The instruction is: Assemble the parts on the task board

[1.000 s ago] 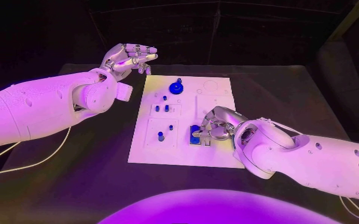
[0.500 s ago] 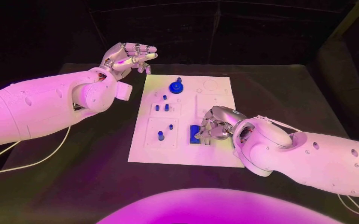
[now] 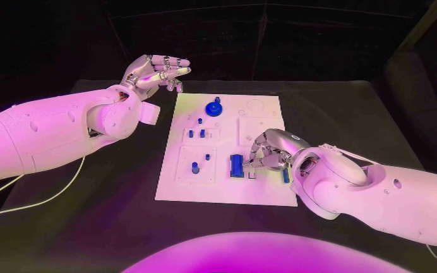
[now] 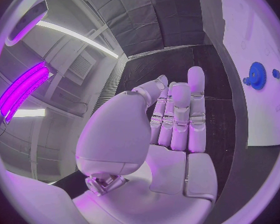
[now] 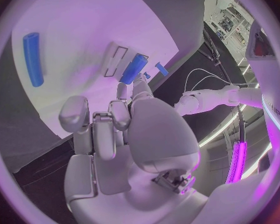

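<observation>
So from the head cam, the task board (image 3: pixel 182 181) sits mid-table on the black table (image 3: pixel 355 115), long side running away from the robot. The left hand (image 3: pixel 156 71) is up in the air off the board's far left corner, fingers curled in close together with nothing in them. The left wrist cam backs that up: fingers (image 4: pixel 177 114) side by side, thumb folded across, empty palm, plus a clearer look at the blue gear (image 4: pixel 257 75) standing on the board's far end, which from the head cam is more of a blue blob (image 3: pixel 215 107).

The right hand (image 3: pixel 269 150) is up over the near right part of the board, just beside a blue block (image 3: pixel 237 164). It's not pinching that, but from above I honestly can't tell if it's touching it. The right wrist cam only helps so far: fingertips (image 5: pixel 139 87) near the end of the blue block (image 5: pixel 134 68), next to a rectangular slot (image 5: pixel 117 61). It also shows a blue cylinder (image 5: pixel 33 58) lying loose on the board, well apart from the hand. Small blue pegs (image 3: pixel 196 133) stand in the left column.
</observation>
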Motion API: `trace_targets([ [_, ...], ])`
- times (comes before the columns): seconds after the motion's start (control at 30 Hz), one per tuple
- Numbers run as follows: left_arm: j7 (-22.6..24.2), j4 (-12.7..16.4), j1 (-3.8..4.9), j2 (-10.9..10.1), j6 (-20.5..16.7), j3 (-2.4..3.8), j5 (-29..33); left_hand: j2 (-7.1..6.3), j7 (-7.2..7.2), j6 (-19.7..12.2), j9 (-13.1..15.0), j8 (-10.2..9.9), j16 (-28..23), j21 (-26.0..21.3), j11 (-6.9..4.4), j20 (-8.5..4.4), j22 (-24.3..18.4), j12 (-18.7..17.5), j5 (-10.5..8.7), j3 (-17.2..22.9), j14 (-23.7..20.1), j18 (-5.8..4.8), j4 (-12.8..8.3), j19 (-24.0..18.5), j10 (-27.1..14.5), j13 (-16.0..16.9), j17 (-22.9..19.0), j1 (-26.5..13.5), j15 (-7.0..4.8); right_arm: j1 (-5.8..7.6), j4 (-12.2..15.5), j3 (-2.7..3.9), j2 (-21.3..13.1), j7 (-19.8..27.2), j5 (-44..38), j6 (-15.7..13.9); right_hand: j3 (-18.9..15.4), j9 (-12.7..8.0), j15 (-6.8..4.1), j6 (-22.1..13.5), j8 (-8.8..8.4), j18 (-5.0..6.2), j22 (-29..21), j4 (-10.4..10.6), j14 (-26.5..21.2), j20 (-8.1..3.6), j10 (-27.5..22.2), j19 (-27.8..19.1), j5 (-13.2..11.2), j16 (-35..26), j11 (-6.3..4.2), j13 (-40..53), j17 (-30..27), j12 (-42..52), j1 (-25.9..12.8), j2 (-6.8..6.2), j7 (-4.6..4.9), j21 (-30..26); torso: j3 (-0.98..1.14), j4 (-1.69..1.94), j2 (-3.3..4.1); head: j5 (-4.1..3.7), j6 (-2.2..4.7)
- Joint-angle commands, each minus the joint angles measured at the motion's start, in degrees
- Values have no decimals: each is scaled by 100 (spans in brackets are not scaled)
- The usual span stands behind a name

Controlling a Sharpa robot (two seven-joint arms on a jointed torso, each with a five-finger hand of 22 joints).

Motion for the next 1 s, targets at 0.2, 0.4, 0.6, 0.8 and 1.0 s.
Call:
trace_targets([
  [0.2, 26, -2, 7, 10, 56, 3, 11, 50, 26, 1, -8, 4, -36, -41, 18, 11, -10, -12, 26, -4, -18, 84, -40, 15, -3, 4, -3, -1, 5, 8, 207, 2, -332, 534, 284, -463, -88, -72, 28, -104, -125, -38, 12, 43, 475, 12, 27, 37, 91, 7, 47, 4, 875, -1, -57, 63, 36, 16, -3, 4, 8, -37, 26],
  [0.4, 36, 13, 6, 3, 44, 2, 11, 50, 27, 1, -8, 4, -37, -41, 19, 10, -10, -12, 26, -4, -18, 84, -41, 15, -3, 4, -4, 0, 5, 12, 254, 2, -760, 440, 324, -418, -161, -245, 90, -198, -416, -41, 26, 97, 474, 63, 6, 40, 357, 6, 119, -19, 877, -29, -50, 190, 126, 20, -16, -2, 5, -110, 21],
  [0.6, 44, 60, 7, -1, 35, 2, 11, 50, 27, 1, -8, 4, -37, -41, 19, 10, -10, -12, 26, -4, -18, 84, -41, 15, -3, 4, -4, 0, 5, 8, 245, -3, -1043, 165, 165, -392, -265, -384, 111, -104, -645, -52, 110, 192, 481, 94, 30, 82, 554, 20, 141, 2, 911, 0, -101, 278, 148, 63, 2, -22, 16, -193, 35],
  [0.8, 29, 73, 6, 7, 43, 1, 11, 48, 28, 1, -8, 4, -35, -42, 20, 10, -11, -12, 24, -7, -16, 84, -41, 16, -2, 4, 0, -4, 5, -3, 210, -9, -1186, -164, 39, -142, -415, -458, 104, 85, -774, -53, 132, 356, 480, 94, 50, 93, 690, 18, 127, -3, 911, -8, -256, 307, 125, 74, 20, -73, 6, -256, 24],
  [1.0, 13, 68, 2, 23, 61, -2, 11, 44, 30, -1, -9, 3, -38, -43, 22, 11, -11, -13, 23, -11, -18, 83, -40, 16, -4, 4, -6, -11, 6, -17, 196, -13, -1198, -435, -60, 227, -639, -495, 103, 158, -869, -44, 87, 639, 471, 90, 46, 65, 559, -4, 126, -32, 871, -51, -592, 237, 120, 46, 27, -74, 11, -278, 19],
])
